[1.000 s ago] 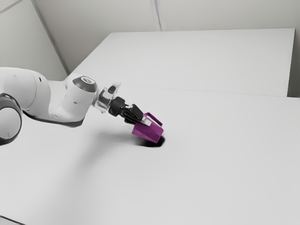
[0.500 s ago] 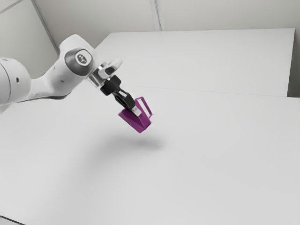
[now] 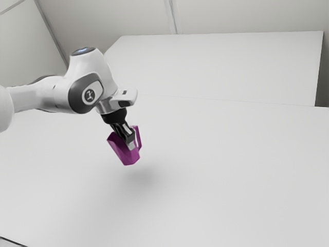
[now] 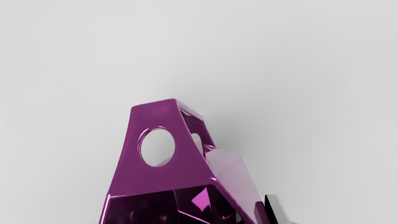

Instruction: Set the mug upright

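At the tip of the arm, over the table, the black two-finger gripper [image 3: 132, 144] points downward and is closed on a purple mug [image 3: 119, 150], with the fingers parted by what they grip; how wide that gap is, I cannot tell. The mug hangs in the air, tilted, its mouth up and toward the exterior view's left, its base lowest. Its handle [image 3: 138, 137] is on the side toward the exterior view's right. In the wrist view, one fingertip [image 4: 279, 209] stands against the mug's outer side; nearby are a flat purple part with a round hole through it and the mug's dark, glossy, faceted inside. Below the mug, a soft gray shadow [image 3: 140, 177] falls on the plain white table [image 3: 231, 180]. The white arm [image 3: 51, 94] reaches in from the exterior view's left. Beyond the table are a pale panel [image 3: 216, 67] and a light gray wall [image 3: 247, 15].
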### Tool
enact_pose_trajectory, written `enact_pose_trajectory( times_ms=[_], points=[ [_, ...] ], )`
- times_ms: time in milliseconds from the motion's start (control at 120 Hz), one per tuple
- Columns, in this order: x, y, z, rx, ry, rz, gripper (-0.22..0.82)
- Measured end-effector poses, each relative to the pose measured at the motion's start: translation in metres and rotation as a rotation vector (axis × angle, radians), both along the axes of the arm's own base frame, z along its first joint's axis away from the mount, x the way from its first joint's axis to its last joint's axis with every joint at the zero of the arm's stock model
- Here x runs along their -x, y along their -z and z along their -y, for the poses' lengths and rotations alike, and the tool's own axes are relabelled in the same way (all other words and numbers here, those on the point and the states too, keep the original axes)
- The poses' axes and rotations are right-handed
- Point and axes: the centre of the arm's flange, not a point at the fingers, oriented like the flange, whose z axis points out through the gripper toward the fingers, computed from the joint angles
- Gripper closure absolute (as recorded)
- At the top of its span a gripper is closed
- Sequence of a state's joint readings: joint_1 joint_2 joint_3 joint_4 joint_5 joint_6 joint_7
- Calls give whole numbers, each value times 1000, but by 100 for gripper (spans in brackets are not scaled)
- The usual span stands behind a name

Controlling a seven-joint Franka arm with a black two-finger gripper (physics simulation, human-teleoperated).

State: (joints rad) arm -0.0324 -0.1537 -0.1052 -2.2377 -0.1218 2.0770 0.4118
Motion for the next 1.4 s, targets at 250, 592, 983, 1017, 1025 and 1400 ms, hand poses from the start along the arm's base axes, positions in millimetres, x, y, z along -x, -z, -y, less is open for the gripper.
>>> enact_pose_trajectory(
  times_ms=[250,592,983,1017,1025,1400],
  points=[
    [12,26,-9,-89,-64,102,77],
    [26,60,-25,-184,-130,106,77],
    [22,88,-32,-251,-186,82,78],
    [22,91,-32,-252,-192,78,78],
    [22,91,-32,-252,-193,78,78],
    [22,94,-23,-244,-229,76,44]
  ],
)
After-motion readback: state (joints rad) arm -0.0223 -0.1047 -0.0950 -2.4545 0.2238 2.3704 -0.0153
